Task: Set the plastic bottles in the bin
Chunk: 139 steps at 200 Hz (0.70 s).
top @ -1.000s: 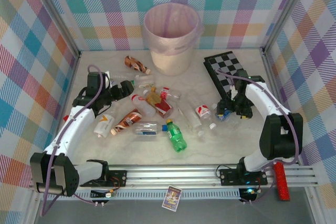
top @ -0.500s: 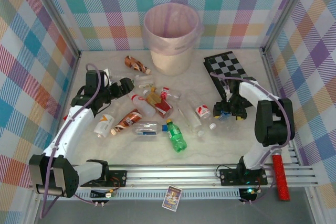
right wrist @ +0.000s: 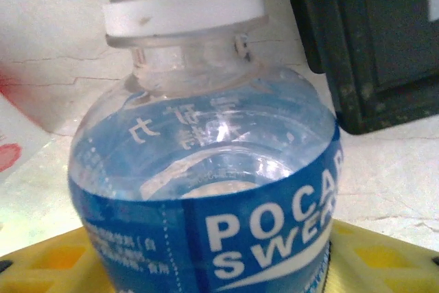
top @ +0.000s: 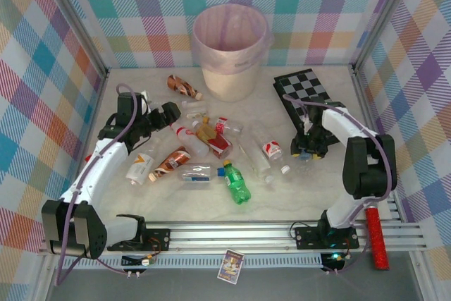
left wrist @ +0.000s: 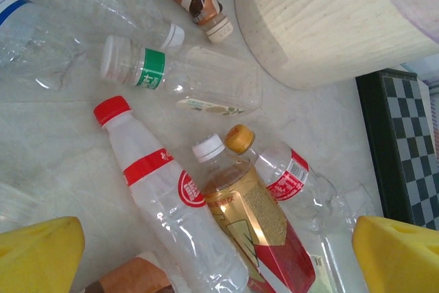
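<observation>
- Since a second ago the right gripper (top: 308,151) closes in and now pinches the blue-labelled bottle (right wrist: 206,190) on the table beside the checkerboard (top: 301,88).
- The left gripper (top: 169,113) hangs spread wide over the pile.
- The other plastic bottles (top: 210,143) lie scattered on the table.
- No bottle shows inside the bin (top: 229,75), so the job looks barely begun.

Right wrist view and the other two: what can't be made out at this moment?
- Right wrist: blue-label bottle is too close and its body is cut off by the bottom edge; whether the right claw grips it can't be told.
- Top: bin floor is hidden behind its near rim.
- Left wrist: bin is cut off by the top edge.
- Top: card print is too small to read.
</observation>
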### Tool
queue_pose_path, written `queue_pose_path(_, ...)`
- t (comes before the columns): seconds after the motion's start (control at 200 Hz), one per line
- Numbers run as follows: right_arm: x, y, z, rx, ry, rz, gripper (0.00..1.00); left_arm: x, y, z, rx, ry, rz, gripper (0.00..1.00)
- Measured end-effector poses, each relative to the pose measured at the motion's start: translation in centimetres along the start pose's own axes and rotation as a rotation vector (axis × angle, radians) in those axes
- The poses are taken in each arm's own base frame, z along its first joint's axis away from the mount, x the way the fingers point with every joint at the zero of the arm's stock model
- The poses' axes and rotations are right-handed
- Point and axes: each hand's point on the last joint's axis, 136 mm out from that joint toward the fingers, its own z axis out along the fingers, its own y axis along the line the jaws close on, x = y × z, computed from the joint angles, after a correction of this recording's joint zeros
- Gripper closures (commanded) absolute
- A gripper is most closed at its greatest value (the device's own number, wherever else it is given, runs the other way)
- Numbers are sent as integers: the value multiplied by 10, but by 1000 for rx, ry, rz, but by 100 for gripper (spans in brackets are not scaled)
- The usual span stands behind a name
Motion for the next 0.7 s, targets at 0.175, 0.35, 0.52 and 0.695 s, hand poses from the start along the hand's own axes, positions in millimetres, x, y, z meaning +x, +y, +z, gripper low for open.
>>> queue_pose_path(0.175, -9, 17, -36, -79, -93, -16, 43, -6, 0, -1, -16, -17, -22, 0)
queue_pose_path(0.35, -40, 49, -104, -222, -269, -55, 47, -9, 3, -3, -48, -17, -47, 1)
queue_pose_path(0.52, -68, 84, -180, -382, -446, -87, 51, 2, 16, -4, -106, 20, -64, 3)
queue_pose_path(0.695, -104, 125, -268, -543, -654, -151, 52, 12, 25, -15, -156, 45, -69, 6)
